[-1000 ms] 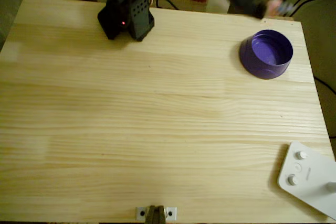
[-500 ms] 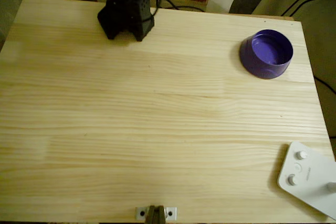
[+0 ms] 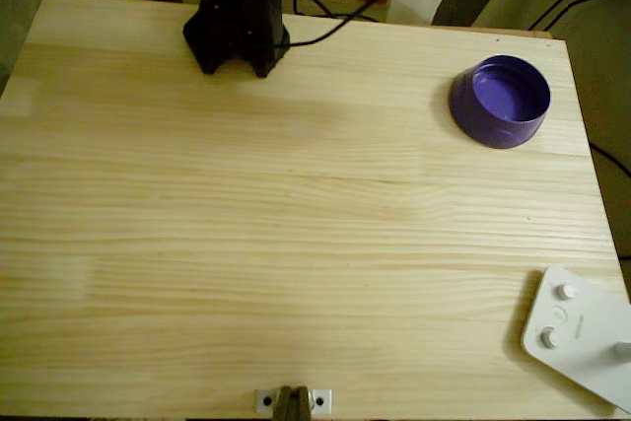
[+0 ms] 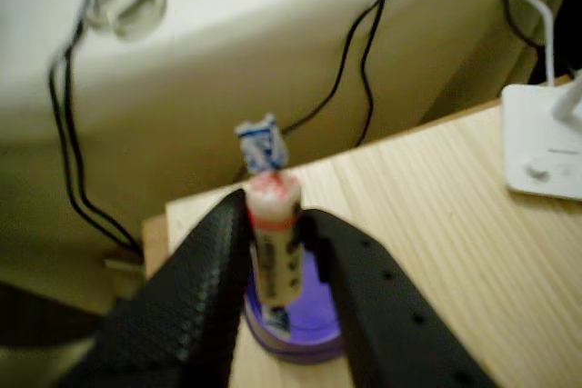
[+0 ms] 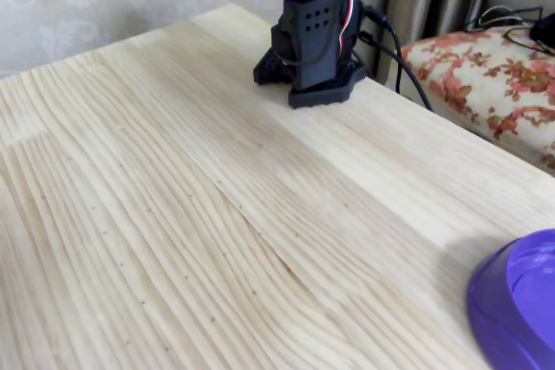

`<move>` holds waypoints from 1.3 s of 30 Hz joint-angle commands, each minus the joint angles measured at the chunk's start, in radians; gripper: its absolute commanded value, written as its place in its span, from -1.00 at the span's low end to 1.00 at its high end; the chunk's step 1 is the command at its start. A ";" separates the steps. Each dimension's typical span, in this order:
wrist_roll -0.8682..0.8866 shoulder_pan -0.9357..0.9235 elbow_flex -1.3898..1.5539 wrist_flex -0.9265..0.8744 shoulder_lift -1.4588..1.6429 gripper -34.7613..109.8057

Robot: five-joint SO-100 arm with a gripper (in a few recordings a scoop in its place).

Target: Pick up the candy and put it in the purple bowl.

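In the wrist view the candy (image 4: 275,241), a white stick with orange-red marks and a twisted bluish end, stands upright between my two black fingers, and my gripper (image 4: 277,252) is shut on it. Behind and below the candy lies the purple bowl (image 4: 300,320), partly hidden by the fingers. The overhead view has the purple bowl (image 3: 501,101) at the table's far right, and the fixed view catches its rim (image 5: 516,301) at the lower right. The arm's black base (image 3: 237,22) (image 5: 312,41) stands at the table's back edge.
A white device with round buttons (image 3: 577,334) lies at the front right corner, also seen in the wrist view (image 4: 546,143). A metal bracket (image 3: 293,401) sits at the front edge. Black cables (image 4: 364,52) hang beyond the table. A floral cushion (image 5: 486,75) lies behind it.
The arm's upper part has swung out of the overhead view, leaving only the base. My gripper at the top right has moved away.
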State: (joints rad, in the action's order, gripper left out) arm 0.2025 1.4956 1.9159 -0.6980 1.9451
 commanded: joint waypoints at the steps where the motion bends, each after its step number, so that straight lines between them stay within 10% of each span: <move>1: -0.023 0.048 -0.132 0.020 -0.063 -0.52; 39: -0.204 0.005 -0.442 -0.163 -0.571 -0.34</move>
State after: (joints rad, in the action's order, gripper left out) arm 0.0031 1.5002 1.5754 -0.8345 1.3192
